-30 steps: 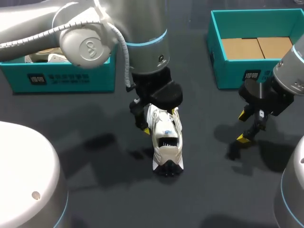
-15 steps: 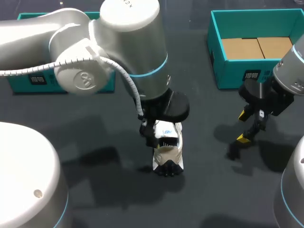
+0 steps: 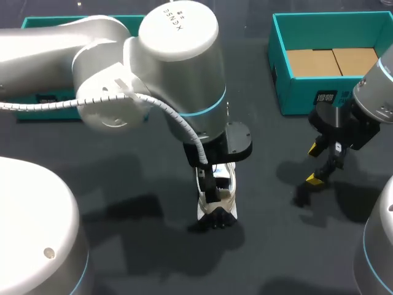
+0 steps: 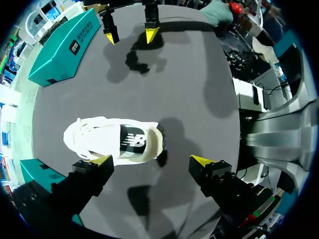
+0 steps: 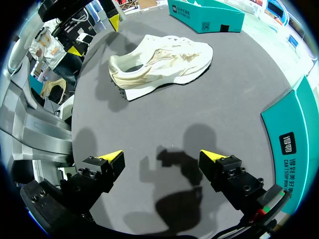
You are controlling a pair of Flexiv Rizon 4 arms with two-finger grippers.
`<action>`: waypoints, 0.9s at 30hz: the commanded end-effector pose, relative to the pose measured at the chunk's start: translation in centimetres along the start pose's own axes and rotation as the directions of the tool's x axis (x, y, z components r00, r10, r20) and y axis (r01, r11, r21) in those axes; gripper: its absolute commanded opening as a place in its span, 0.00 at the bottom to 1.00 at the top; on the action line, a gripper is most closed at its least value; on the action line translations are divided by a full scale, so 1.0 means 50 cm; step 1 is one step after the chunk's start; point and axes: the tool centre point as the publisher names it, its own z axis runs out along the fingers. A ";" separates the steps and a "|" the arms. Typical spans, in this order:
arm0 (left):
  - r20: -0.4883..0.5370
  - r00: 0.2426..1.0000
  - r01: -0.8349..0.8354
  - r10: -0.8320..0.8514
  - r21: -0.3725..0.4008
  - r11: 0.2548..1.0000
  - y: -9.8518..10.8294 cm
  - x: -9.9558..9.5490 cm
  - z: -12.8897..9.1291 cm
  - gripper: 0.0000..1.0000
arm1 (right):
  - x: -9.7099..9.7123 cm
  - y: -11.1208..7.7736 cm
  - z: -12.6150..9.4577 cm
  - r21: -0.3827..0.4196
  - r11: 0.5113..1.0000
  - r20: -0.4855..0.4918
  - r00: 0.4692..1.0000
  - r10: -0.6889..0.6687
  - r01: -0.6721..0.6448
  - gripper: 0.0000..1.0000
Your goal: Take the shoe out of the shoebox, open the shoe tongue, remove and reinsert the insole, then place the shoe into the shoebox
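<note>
Near-centre on dark grey counter (image 3: 141, 264): white lace-up sneaker (image 3: 226, 190), upright on its sole, heel toward the near edge, outside both boxes. Left gripper (image 4: 152, 160) hangs right over it, fingers apart. Both yellow tips are still above the sneaker, not touching it.

Off to the right, well apart from the sneaker: right gripper (image 3: 314, 163), fingers apart, nothing between them.

Far right: open teal cardboard shoebox (image 3: 295, 92), brown cardboard liner (image 3: 331, 61) on its floor.

Far left: second teal box (image 5: 209, 20), largely behind the left arm (image 3: 178, 74).
</note>
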 end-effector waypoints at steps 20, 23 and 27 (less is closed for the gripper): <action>0.014 1.000 -0.015 0.015 -0.010 1.000 0.000 0.021 0.108 1.00 | 0.001 -0.001 0.001 0.001 1.000 0.002 1.000 0.000 0.000 1.00; 0.005 1.000 -0.014 0.014 -0.014 1.000 0.001 0.013 0.124 1.00 | 0.001 -0.001 0.001 0.001 1.000 0.002 1.000 0.000 0.000 1.00; -0.004 1.000 -0.022 0.022 -0.008 1.000 0.005 0.008 0.139 1.00 | 0.001 -0.001 0.001 0.001 1.000 0.002 1.000 0.000 0.000 1.00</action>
